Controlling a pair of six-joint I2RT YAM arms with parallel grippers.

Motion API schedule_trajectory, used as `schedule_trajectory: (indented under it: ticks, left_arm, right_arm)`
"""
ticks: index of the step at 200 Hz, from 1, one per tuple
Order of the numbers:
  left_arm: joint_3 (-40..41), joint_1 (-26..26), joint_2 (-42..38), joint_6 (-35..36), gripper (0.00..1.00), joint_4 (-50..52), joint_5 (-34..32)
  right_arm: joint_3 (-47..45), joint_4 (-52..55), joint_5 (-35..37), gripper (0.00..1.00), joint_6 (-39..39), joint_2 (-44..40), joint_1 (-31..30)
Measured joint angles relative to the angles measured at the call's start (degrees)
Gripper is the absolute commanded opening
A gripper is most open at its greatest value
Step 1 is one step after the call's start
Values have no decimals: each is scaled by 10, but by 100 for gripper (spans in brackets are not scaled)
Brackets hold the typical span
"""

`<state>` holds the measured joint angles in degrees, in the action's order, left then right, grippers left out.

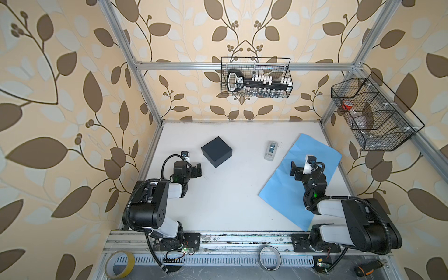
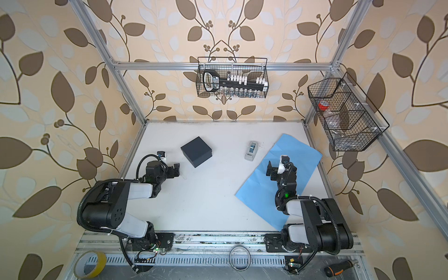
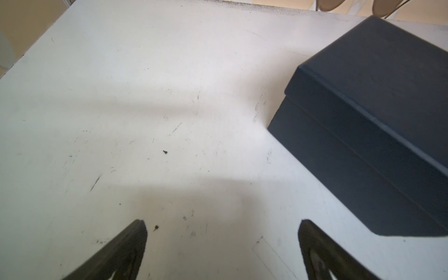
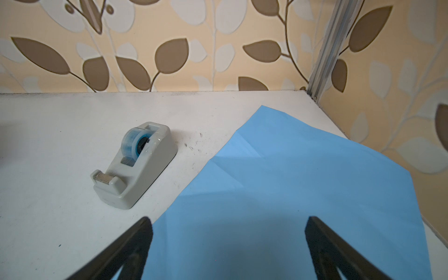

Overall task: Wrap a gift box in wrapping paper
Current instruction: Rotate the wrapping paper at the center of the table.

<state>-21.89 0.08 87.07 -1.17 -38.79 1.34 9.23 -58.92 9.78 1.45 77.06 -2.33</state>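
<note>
The black gift box [image 1: 216, 152] [image 2: 196, 152] sits lid-on, turned cornerwise, on the white table left of the middle. My left gripper [image 1: 197, 169] [image 2: 176, 169] hovers just in front of it, open and empty. The left wrist view has the gift box [image 3: 375, 121] off to one side of that gripper [image 3: 223, 223], apart from the fingers. The light blue wrapping paper [image 1: 278, 191] [image 2: 257, 191] lies flat on the right side. Above it my right gripper [image 1: 294, 171] [image 2: 270, 171] stands open, holding nothing. In the right wrist view the paper [image 4: 291, 181] spreads under the gripper [image 4: 228, 220].
A grey tape dispenser [image 1: 271, 150] [image 4: 135, 164] stands between box and paper. Wire baskets hang on the back rail [image 1: 257, 77] and right frame [image 1: 373, 114]. Tape rolls [image 1: 120, 264] [image 1: 269, 257] and a screwdriver [image 1: 369, 266] lie beyond the front rail. Frame posts border the table [image 1: 230, 201].
</note>
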Motion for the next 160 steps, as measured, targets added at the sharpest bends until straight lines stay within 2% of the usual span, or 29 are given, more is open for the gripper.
schedule_trajectory:
  ticks: [95,114,142,160]
  left_arm:
    - [0,0,0,0,99,0,0]
    - [0,0,-9,0,99,11,0]
    - [-51,0,-83,-37,99,152,-44]
    - [-114,0,-127,-94,99,231,-77]
  right_arm:
    - [0,3,-10,100,0,0,5]
    - [0,9,7,100,2,-5,0]
    - [4,84,69,100,8,-100,-21]
    - [21,154,117,97,69,-197,-19]
